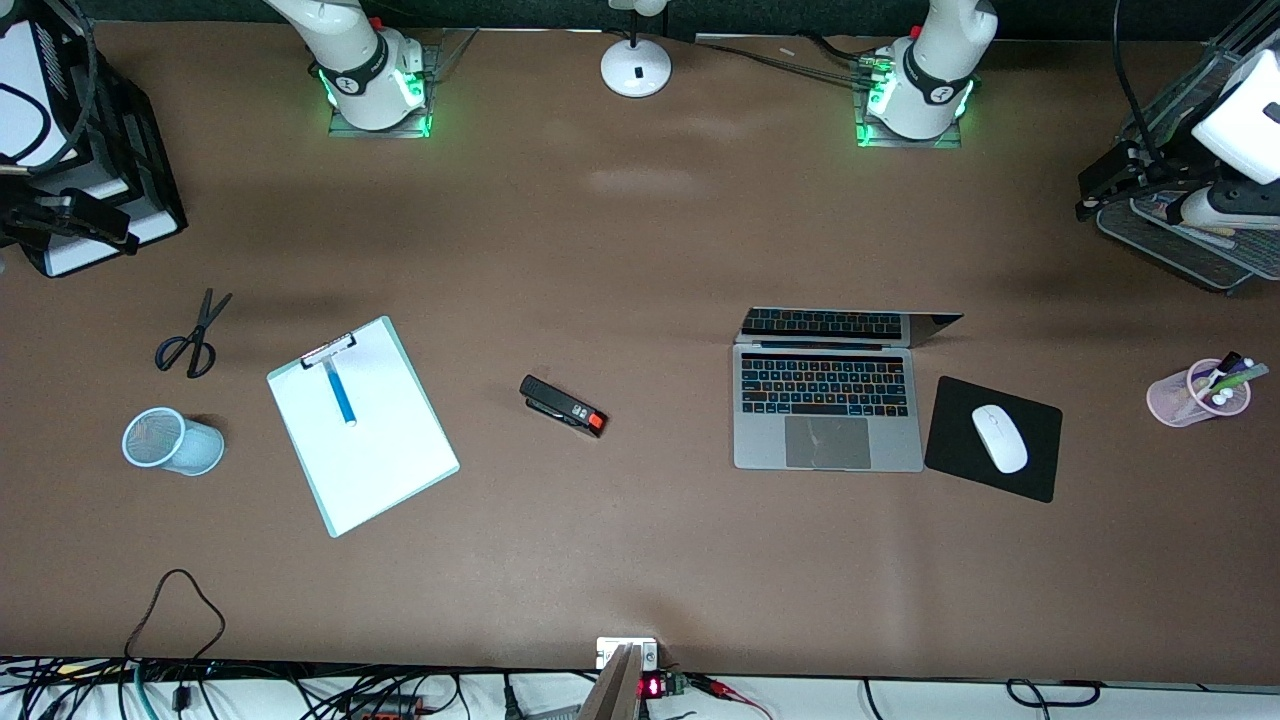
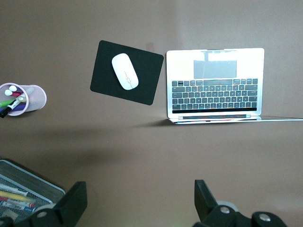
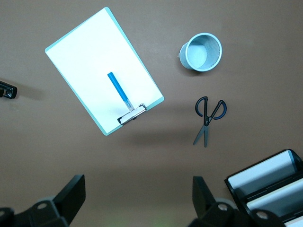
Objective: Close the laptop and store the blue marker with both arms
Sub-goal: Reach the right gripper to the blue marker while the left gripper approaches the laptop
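Going from the right arm's end: the right claw (image 3: 135, 201) hangs high over bare desk (image 1: 640, 250) near the scissors (image 1: 190, 338), fingers spread wide, holding nothing. The marker (image 1: 340, 392) lies on the clipboard (image 1: 362, 425), light blue w/ a paler end by the clip; the mesh cup (image 1: 170, 441) beside is probably its store. The laptop (image 1: 828, 410) is silver-grey, open w/ keys lit, beside the mouse pad (image 1: 955, 450). The left claw (image 2: 141, 203) hangs above desk near it, also wide and empty.
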Controlling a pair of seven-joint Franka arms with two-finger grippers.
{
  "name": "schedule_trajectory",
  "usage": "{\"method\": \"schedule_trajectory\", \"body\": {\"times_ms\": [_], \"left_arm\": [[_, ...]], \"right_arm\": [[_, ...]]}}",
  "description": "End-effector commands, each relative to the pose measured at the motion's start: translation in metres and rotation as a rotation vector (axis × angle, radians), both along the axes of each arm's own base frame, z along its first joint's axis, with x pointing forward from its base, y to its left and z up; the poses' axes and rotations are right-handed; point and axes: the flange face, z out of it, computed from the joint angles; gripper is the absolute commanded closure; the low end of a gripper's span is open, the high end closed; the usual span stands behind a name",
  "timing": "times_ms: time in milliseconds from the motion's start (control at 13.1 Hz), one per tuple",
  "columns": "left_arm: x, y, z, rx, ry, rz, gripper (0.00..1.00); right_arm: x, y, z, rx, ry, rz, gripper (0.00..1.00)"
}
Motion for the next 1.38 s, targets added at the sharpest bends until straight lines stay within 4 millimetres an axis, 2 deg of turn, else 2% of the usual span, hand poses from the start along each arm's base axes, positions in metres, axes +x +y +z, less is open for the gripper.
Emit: {"method": "schedule_trajectory", "body": {"times_ms": [0, 306, 535, 688, 918, 1071, 1147, 1224, 1300], "left_arm": [[-0.001, 0.000, 0.004, -0.003, 0.001, 0.008, 0.00], [-0.001, -0.001, 0.004, -0.003, 0.001, 0.006, 0.00], [0.001, 0.004, 0.003, -0.016, -0.003, 0.013, 0.00], [0.012, 0.002, 0.001, -0.015, 0.005, 0.016, 0.00], [0.009, -0.001, -0.004, -0.015, 0.041, 0.011, 0.00], [0.015, 0.005, -0.017, -0.018, 0.073, 0.027, 0.00], [0.016, 0.003, -0.021, -0.017, 0.090, 0.027, 0.00], [0.023, -0.003, -0.042, -0.014, 0.142, 0.018, 0.00], [0.021, -0.007, -0.048, -0.011, 0.202, 0.010, 0.00]], "right_arm": [[-0.010, 0.002, 0.006, 0.015, 0.012, 0.003, 0.00], [-0.006, 0.001, 0.004, 0.014, 0.010, 0.000, 0.00], [0.009, 0.004, -0.018, 0.022, 0.024, 0.002, 0.00], [0.028, 0.004, -0.045, 0.029, 0.022, 0.004, 0.00], [0.053, 0.015, -0.085, 0.027, 0.022, 0.079, 0.00], [0.066, 0.040, -0.109, 0.017, 0.027, 0.152, 0.00], [0.074, 0.051, -0.128, 0.018, 0.035, 0.173, 0.00], [0.080, 0.059, -0.143, 0.015, 0.038, 0.188, 0.00], [0.085, 0.070, -0.160, 0.007, 0.047, 0.207, 0.00]]}}
